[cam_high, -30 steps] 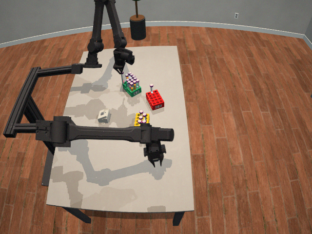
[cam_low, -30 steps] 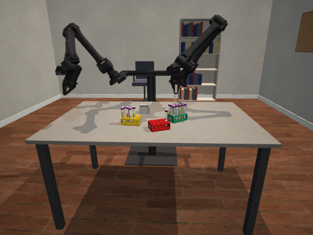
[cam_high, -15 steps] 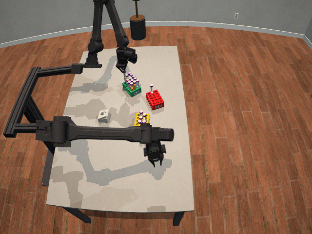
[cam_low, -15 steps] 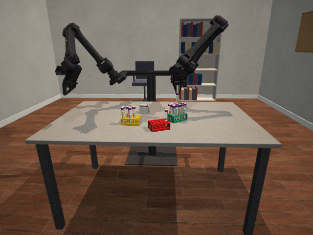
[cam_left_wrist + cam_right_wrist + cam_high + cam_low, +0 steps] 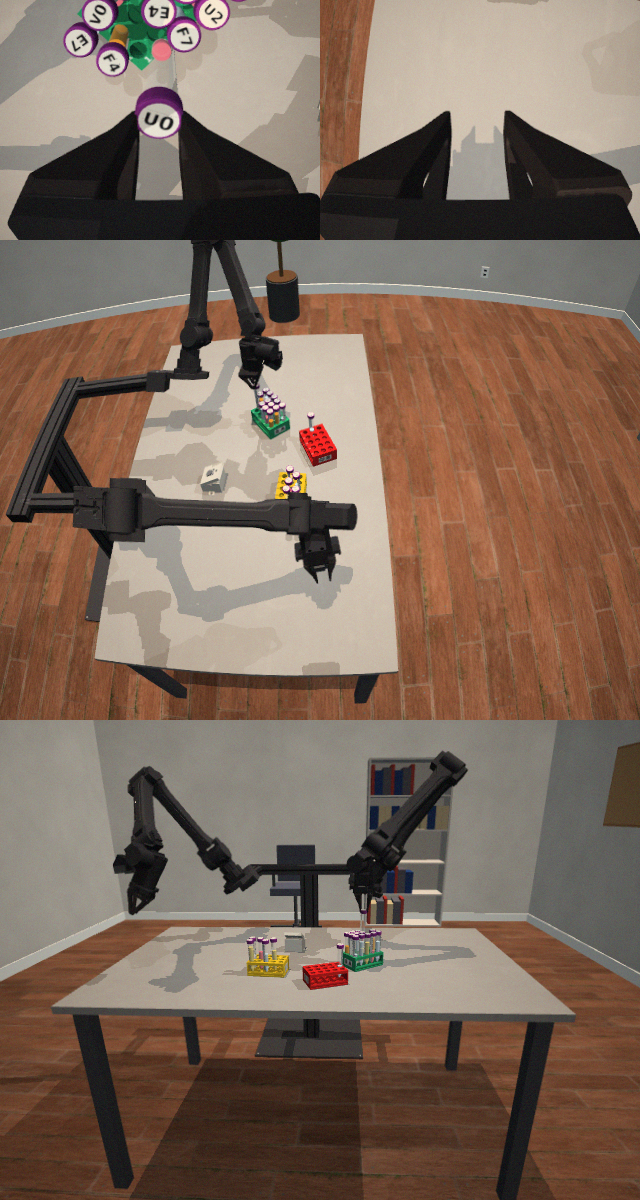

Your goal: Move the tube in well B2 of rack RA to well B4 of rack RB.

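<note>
ok, l gripper (image 5: 254, 385) (image 5: 363, 907) (image 5: 159, 115) is grasping tube u0 (image 5: 256, 398) (image 5: 363, 912) (image 5: 159, 119) (poss. the b2 one, can't tell) above ra (image 5: 272, 432) (image 5: 363, 964) (image 5: 142, 64)'s near edge, so any lowering is needing it vert., centred & clear of nbr caps.

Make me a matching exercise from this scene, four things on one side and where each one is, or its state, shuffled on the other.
1. Tube marked U0
2. Right gripper
3. Red rack
4. Yellow rack

A. Holds several purple-capped tubes
B. Held in the left gripper's jaws
C. Has only one tube standing in it
D. Jaws partly open, nothing between them

Pairs: 1-B, 2-D, 3-C, 4-A
</note>
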Controlling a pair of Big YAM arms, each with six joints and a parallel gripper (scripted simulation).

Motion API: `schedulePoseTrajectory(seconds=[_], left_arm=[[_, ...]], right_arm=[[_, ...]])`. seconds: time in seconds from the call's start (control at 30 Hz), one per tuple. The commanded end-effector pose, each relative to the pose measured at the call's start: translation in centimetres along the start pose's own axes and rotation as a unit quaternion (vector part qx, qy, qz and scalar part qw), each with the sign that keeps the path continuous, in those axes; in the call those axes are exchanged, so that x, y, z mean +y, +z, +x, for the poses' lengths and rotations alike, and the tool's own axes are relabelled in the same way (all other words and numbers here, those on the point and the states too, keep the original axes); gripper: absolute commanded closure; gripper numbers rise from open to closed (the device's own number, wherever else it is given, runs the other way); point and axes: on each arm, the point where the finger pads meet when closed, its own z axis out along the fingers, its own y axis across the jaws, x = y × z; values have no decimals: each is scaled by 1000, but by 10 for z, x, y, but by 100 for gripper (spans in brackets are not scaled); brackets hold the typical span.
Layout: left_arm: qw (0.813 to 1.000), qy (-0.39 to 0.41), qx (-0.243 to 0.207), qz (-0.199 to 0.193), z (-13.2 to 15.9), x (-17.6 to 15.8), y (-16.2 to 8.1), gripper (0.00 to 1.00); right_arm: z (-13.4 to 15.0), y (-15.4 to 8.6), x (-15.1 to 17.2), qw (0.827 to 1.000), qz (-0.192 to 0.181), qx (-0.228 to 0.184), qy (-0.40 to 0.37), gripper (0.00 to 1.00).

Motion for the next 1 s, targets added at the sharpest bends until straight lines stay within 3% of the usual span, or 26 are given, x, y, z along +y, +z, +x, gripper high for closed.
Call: schedulePoseTrajectory(seconds=[0.0, 0.97], left_arm=[[1000, 1, -5, 2, -9, 2, -3, 100], [1000, 4, 4, 0, 4, 10, 4, 100]], right_arm=[[-9, -5, 9, 1000, -8, -3, 12, 70], [-9, -5, 9, 1000, -8, -3, 12, 70]])
